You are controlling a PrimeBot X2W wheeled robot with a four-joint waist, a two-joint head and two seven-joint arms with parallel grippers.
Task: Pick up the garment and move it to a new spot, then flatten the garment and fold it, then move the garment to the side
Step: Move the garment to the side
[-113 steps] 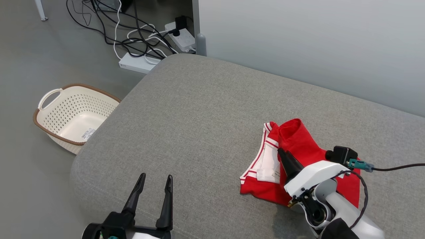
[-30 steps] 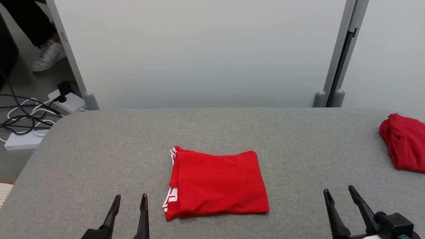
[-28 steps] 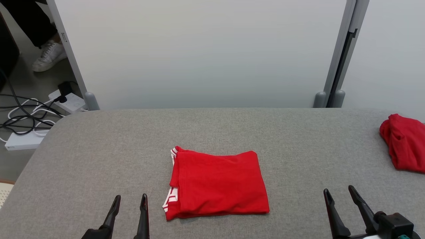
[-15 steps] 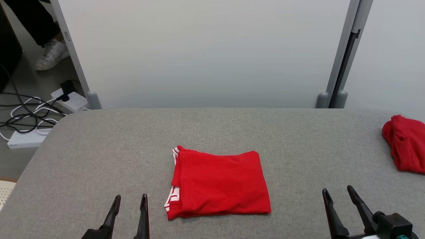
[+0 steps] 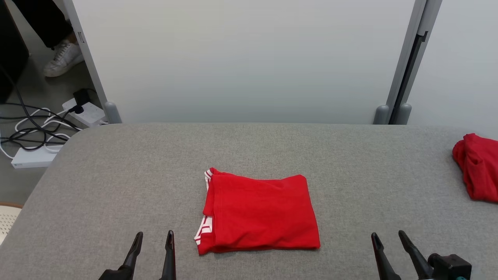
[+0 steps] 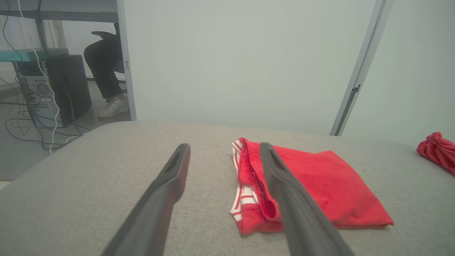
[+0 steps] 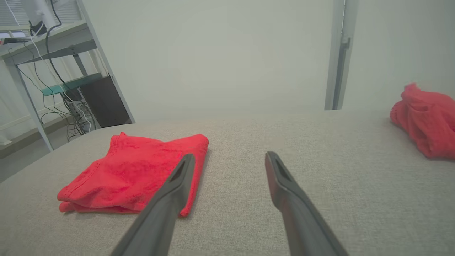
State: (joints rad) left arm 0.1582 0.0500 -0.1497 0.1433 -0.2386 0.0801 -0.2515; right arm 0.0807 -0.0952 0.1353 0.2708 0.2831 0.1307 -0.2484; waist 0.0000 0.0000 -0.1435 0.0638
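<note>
A grey fabric-covered counter (image 5: 116, 175) stands before a pale wall (image 5: 241, 58), with cables (image 5: 35, 128) on the floor at left. The left hand (image 5: 154, 233) and right hand (image 5: 388, 233) hover spread and empty. The red garment (image 5: 258, 212) lies folded mid-counter between them, white-striped trim at its left edge.

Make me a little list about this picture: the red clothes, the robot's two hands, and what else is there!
Garment: red, white-striped trim, folded, lying on grey cushion
Left gripper: open, empty, near garment's striped edge
Right gripper: open, empty, apart from garment
Also there: crumpled red cloth far right; person's white shoe on floor
</note>
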